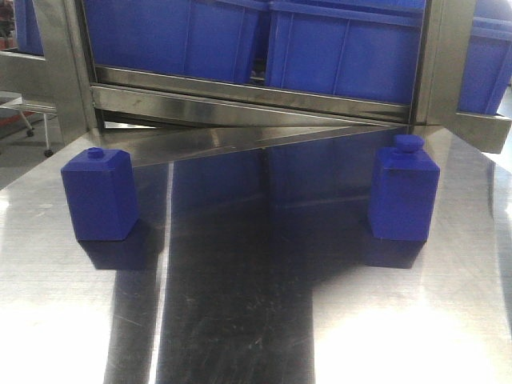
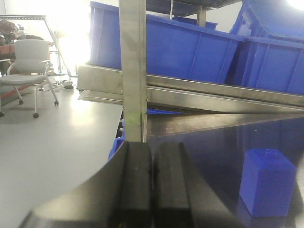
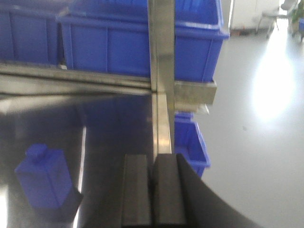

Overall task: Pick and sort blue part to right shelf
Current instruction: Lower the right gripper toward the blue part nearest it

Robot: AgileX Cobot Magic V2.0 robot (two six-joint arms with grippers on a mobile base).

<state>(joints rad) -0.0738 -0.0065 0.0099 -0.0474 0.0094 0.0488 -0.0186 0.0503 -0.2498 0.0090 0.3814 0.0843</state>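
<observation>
by my reading the job is sitting at its very start. the blue part (image 1: pixel 402 196) is standing upright and untouched on the table (image 1: pixel 256 336), at about 3 o'clock from the table's middle in the front view. in the right wrist view it is showing low at 8 o'clock from the right gripper (image 3: pixel 153 190), well apart from it. that gripper's two black pads are pressing flat together with nothing between them, and the left gripper (image 2: pixel 152 185) is doing the same.

the part is looking like solid, matte, dark-blue plastic, a squarish bottle shape with sloping shoulders and a wide flat cap. its near twin, the other block (image 1: pixel 100 196), is standing at 9 o'clock and carrying only a tiny round knob, so the cap is telling the two apart. the table is showing as scratched brushed steel, mirroring both blocks. the shelf (image 1: pixel 240 100) is running across at 12 o'clock, with a steel rail and posts and big blue ribbed bins (image 1: pixel 344 48) sitting on it.

next, i am judging, the right arm is needing to spread its fingers, swing toward 8 o'clock and come down over the flat sides of the body below the shoulders. the smooth plastic on slick steel is calling for a square, firm pinch, or the part may slide or tip.
</observation>
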